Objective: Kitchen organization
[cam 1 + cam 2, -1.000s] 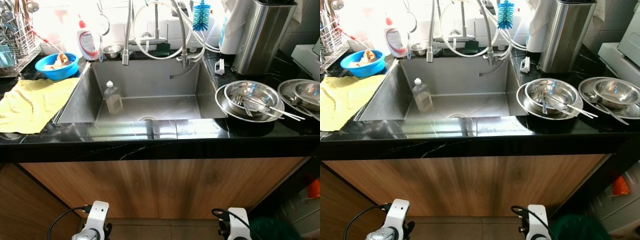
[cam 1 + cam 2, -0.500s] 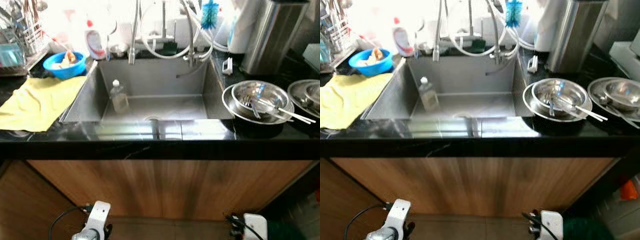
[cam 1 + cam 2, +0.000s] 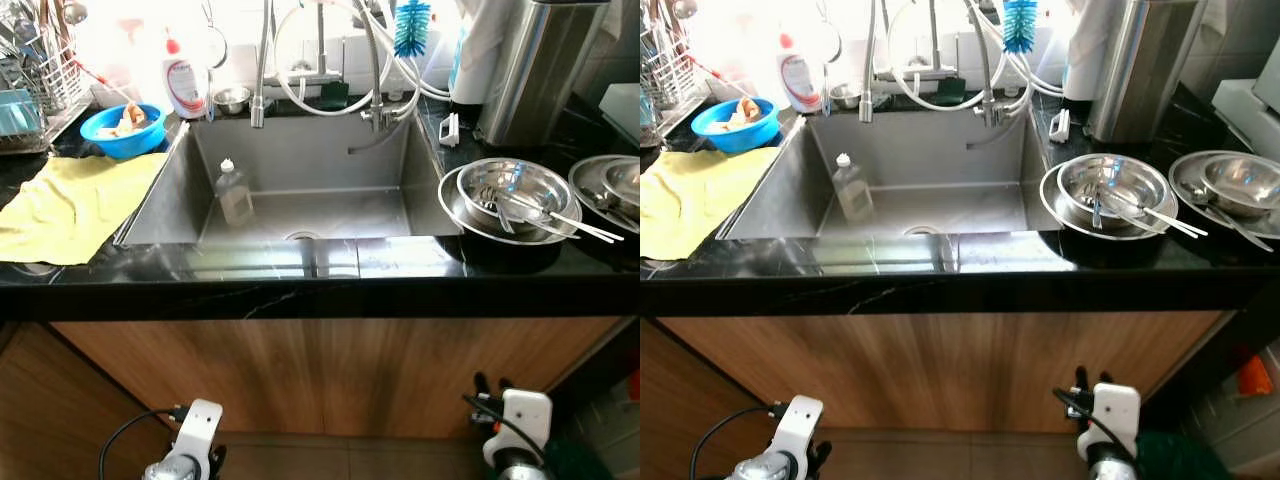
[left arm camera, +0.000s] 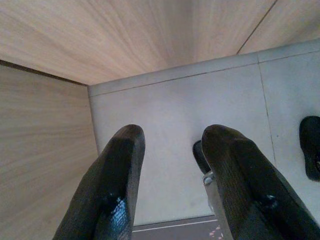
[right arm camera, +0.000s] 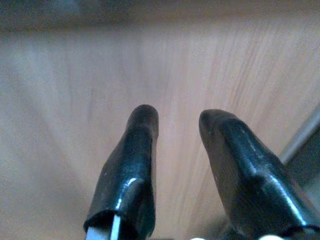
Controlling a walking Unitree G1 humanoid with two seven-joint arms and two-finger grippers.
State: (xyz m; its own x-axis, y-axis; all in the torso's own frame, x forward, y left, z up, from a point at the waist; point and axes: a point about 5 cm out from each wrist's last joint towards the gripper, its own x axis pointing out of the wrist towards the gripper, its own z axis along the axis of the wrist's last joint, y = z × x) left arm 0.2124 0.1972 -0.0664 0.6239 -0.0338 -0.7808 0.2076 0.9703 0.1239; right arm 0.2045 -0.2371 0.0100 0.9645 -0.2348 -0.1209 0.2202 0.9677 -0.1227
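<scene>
- Across the black table (image 3: 420,262), a steel sink (image 3: 300,215) holds a bottle (image 3: 233,193); yellow cloth (image 3: 70,205) left, steel bowls (image 3: 512,192) right.
- Far-right bowls (image 3: 615,185) are cut off.
- Left end effector (image 4: 170,145) and right end effector (image 5: 175,125) hang low, fingers parted, empty.

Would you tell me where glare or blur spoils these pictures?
Left eye view: backlight washes out the wall behind the faucet and glares on the countertop. Right wrist view: the right gripper is sharp, the wooden cabinet front smeared. Left wrist view: crisp.
</scene>
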